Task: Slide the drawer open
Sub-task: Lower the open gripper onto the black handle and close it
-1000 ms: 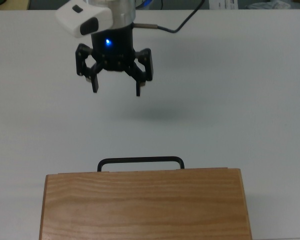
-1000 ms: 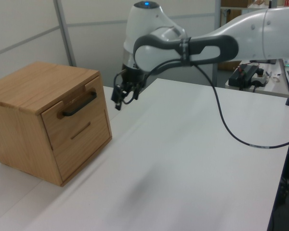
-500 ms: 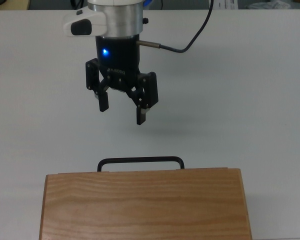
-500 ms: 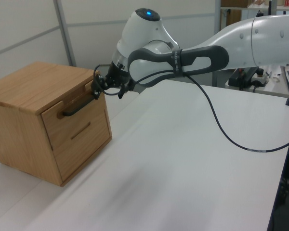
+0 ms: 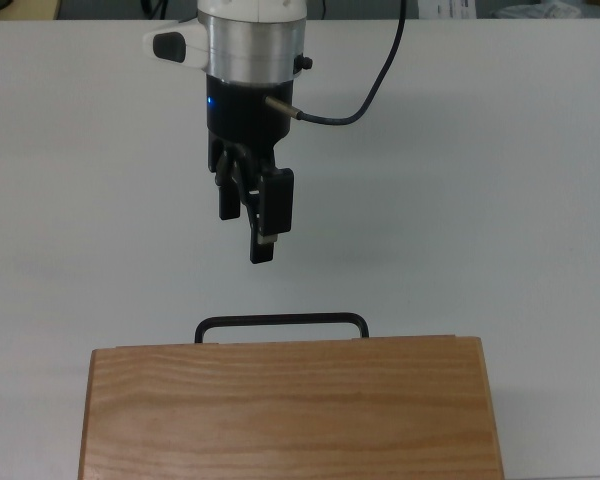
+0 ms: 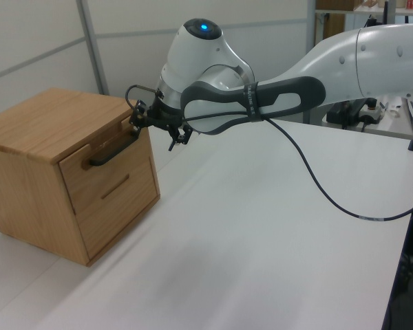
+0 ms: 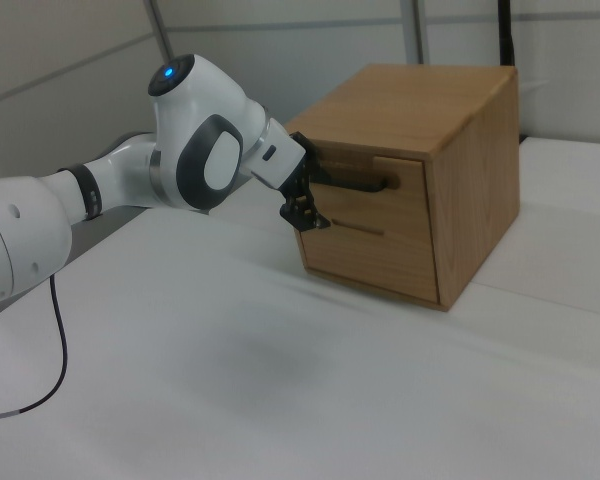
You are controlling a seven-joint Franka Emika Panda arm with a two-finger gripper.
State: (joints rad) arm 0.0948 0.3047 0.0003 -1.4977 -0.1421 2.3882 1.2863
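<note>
Gripper lined up in front of the drawer handle, nothing grabbed yet.

The wooden cabinet (image 6: pixel 62 179) sits on the white table (image 6: pixel 275 227), and the drawer (image 6: pixel 107 165) is the upper one in its front face, fully pushed in, with its thin black handle (image 5: pixel 280 324) sticking out toward the arm. The gripper (image 5: pixel 248 225) hovers just short of that handle, turned so its two fingers (image 5: pixel 264 235) stack one above the other; in the left view they're spread apart with only air between them. In the top view it sits a bit toward the top view's left of the handle's middle, not touching it. A black cable (image 6: pixel 316 172) loops off the white arm (image 7: pixel 130 180) across the table.
</note>
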